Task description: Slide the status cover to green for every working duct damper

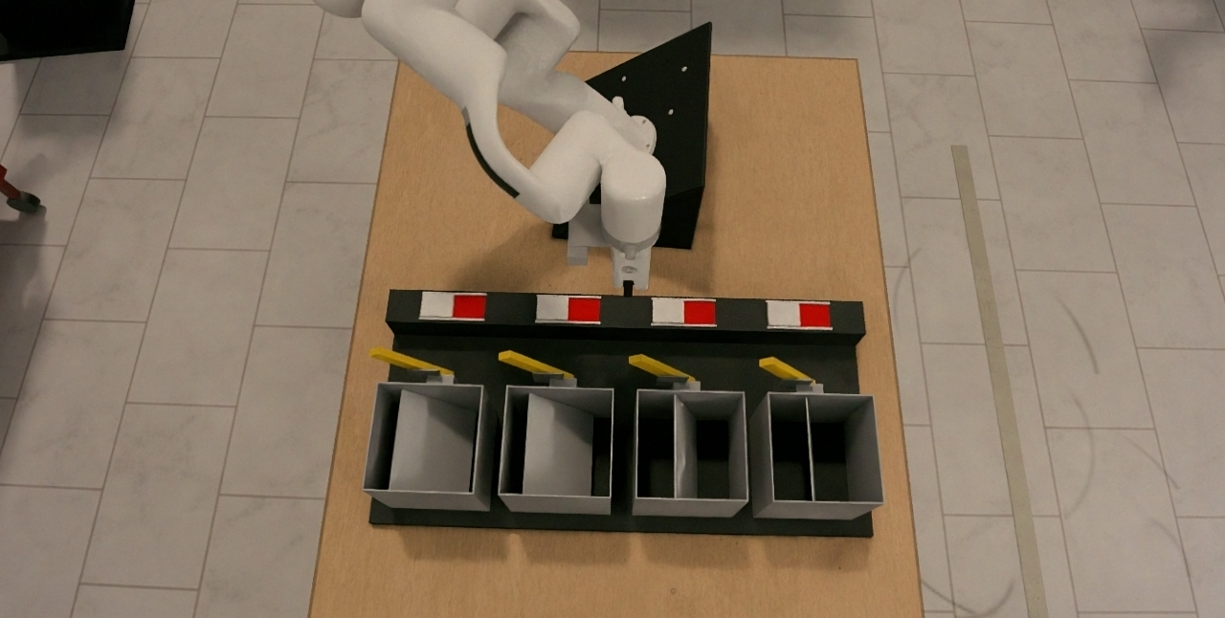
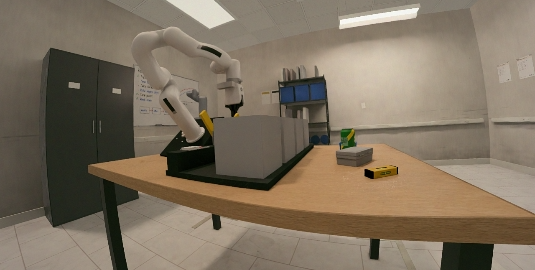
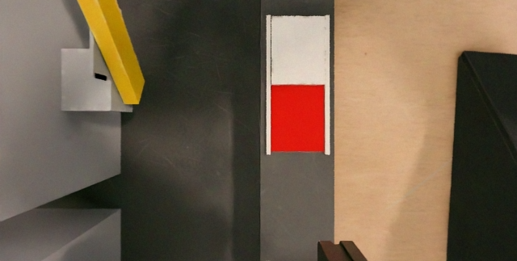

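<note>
— Where is your gripper (image 1: 629, 289) right now?

— Mine hangs just off the near edge of the dark slider rail (image 1: 625, 324), level with the gap between the second slider (image 1: 567, 308) and the third slider (image 1: 683, 311) counted from the left in the top view. My fingers are pressed together with nothing between them.

— And the sliders?

— All four show a white cover beside a red patch; my wrist view looks straight down on one, cover (image 3: 299, 49) above and red (image 3: 297, 118) below.

— The dampers?

— Four grey open boxes stand in a row on the black base (image 1: 857, 365) on the table (image 1: 770, 186), each behind its own slider. The first damper (image 1: 425, 446) and second damper (image 1: 557, 449) have blades tilted; the third damper (image 1: 690, 452) and fourth damper (image 1: 816, 455) have blades edge-on. Each carries a yellow lever (image 1: 530, 364), all angled alike.
</note>
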